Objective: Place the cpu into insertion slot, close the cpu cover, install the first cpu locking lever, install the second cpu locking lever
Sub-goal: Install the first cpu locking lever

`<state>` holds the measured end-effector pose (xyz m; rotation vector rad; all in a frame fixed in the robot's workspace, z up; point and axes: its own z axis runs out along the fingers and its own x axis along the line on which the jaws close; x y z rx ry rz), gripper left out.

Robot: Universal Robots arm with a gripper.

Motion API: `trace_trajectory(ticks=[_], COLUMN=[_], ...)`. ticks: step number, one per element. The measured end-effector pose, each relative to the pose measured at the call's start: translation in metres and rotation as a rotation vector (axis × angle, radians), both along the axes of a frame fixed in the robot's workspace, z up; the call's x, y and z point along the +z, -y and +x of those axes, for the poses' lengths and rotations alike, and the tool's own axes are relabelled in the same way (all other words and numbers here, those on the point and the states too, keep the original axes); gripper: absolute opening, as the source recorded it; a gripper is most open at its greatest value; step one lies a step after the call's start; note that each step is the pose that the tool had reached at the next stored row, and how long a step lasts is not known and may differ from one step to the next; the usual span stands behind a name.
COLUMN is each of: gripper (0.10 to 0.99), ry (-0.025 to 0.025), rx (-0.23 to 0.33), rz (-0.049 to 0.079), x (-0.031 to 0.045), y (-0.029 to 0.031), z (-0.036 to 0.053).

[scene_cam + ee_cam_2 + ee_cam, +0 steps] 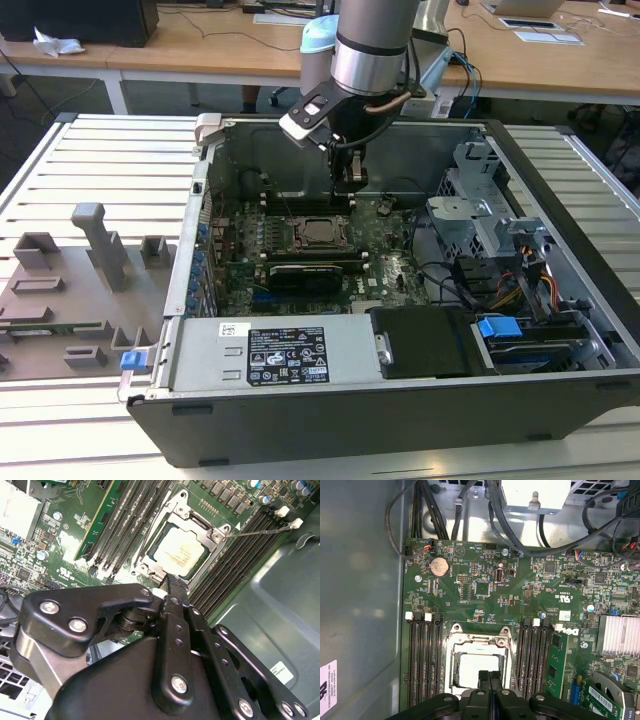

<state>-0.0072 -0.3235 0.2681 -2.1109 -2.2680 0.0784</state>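
Currently the cpu [179, 552] is sitting flat in the insertion slot [300, 222] on the green board. Its pale metal face is showing through the window of the cpu cover [196, 525], which appears to be lying down over it.

Handling, as judged: the chip is looking light, thin and rigid, with a smooth face giving little grip. The contacts beneath it are likely fragile, so any hold should be going to the outer edges only, keeping it level and never pressing on the middle. The cover is thin sheet metal, stiff but probably springy, and best pushed at its free edge.

A thin wire lever [260, 530] is running out from one socket corner across the black memory slots [127, 525]; whether it is latched cannot be told.

The tool [172, 582] is hanging just above the socket's edge, inside the open computer case [280, 150]. In the first wrist view its two fingers [484, 680] are pressing together with no gap and gripping nothing. Contact with the cover cannot be confirmed
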Motion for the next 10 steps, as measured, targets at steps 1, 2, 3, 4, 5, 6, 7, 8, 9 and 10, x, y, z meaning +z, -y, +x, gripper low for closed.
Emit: trace_trajectory(ticks=[1, 2, 3, 4, 5, 6, 7, 8, 9, 10], gripper=[0.11, 0.11, 0.11, 0.11, 0.11, 0.11, 0.11, 0.11, 0.11, 0.11], ry=[-0.0001, 0.0, 0.0, 0.0, 0.0, 0.0, 0.0, 0.0, 0.0, 0.0], rx=[0.005, 0.022, 0.05, 0.074, 0.101, 0.124, 0.159, 0.19, 0.206, 0.219], rz=[0.0, 0.0, 0.0, 0.0, 0.0, 0.0, 0.0, 0.0, 0.0, 0.0], x=[0.0, 0.0, 0.0, 0.0, 0.0, 0.0, 0.0, 0.0, 0.0, 0.0], y=[0.0, 0.0, 0.0, 0.0, 0.0, 0.0, 0.0, 0.0, 0.0, 0.0], z=[0.0, 0.0, 0.0, 0.0, 0.0, 0.0, 0.0, 0.0, 0.0, 0.0])
